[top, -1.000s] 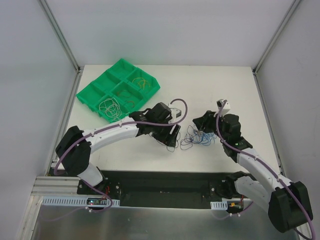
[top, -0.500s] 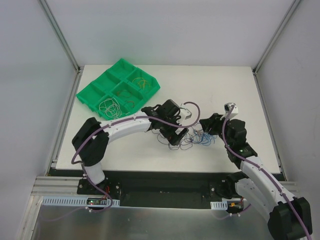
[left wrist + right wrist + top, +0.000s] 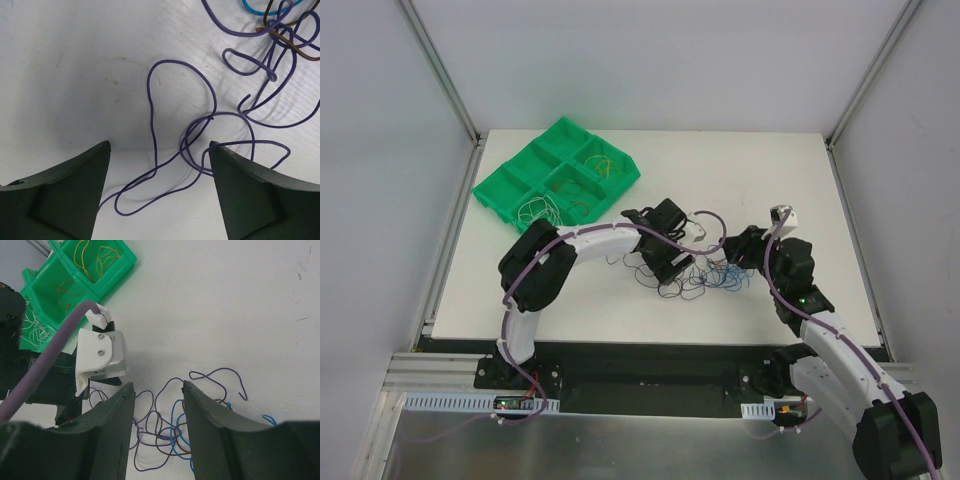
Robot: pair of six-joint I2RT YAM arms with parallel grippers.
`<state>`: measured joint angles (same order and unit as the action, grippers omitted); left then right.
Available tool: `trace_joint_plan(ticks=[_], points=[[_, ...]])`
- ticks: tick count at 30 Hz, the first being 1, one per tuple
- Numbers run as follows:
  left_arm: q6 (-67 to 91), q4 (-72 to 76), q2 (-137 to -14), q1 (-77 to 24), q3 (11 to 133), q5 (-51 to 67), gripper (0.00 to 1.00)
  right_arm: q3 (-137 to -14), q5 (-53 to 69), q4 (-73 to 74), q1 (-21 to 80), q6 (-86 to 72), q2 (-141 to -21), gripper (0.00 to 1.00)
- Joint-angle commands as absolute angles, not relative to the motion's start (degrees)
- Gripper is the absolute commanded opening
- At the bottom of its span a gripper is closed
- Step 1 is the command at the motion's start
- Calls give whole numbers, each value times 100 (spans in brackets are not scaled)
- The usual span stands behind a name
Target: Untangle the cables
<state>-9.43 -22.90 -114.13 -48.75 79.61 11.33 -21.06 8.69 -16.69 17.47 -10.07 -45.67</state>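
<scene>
Straddling the cables (image 3: 175, 61) — purple loops — the left fingers (image 3: 60, 200) stand spread wide.

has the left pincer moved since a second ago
Yes: the left pincer has come down toward the tangle of thin coloured cables.

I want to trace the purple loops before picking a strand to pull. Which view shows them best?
Left wrist: the purple cables lie large and sharp on the table between the left gripper's open fingers. Top external shows only thin squiggles beside that gripper. Right wrist shows them farther off, partly hidden behind the right gripper's fingers.
</scene>
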Motion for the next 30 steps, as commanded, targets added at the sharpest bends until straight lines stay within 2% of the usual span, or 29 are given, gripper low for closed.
trace_joint_plan(ticks=[1, 3, 7, 10, 13, 14, 19, 23, 30], points=[[-932, -2215, -11601, -4939, 8043, 924, 72, -2092, 993, -2013, 1688, -1063, -4605, 47], [-835, -2057, -11610, -5027, 7885, 617, 62, -2083, 984, -2021, 1687, -1063, -4623, 46], [-484, -1898, -11663, -5220, 7629, -121, 31, -2074, 993, -2039, 1670, -1072, -4667, 46], [-308, -1890, -11672, -5378, 7419, -902, 20, -2057, 949, -2057, 1652, -1072, -4676, 47], [-27, -1898, -11541, -5388, 7199, -1685, 3, -2039, 949, -2074, 1652, -1072, -4684, 47], [-18, -1898, -11444, -5388, 7129, -1861, 0, -2039, 949, -2092, 1652, -1081, -4685, 46], [-18, -1951, -10698, -5300, 6979, -1943, 0, -2022, 949, -2101, 1635, -1090, -4746, 46], [281, -2188, -10065, -4949, 7163, -1329, 0, -1951, 862, -2188, 1626, -1107, -4895, 47], [668, -2514, -9221, -3606, 7760, -186, 0, -2109, 1054, -2145, 1635, -1169, -5492, 47]])
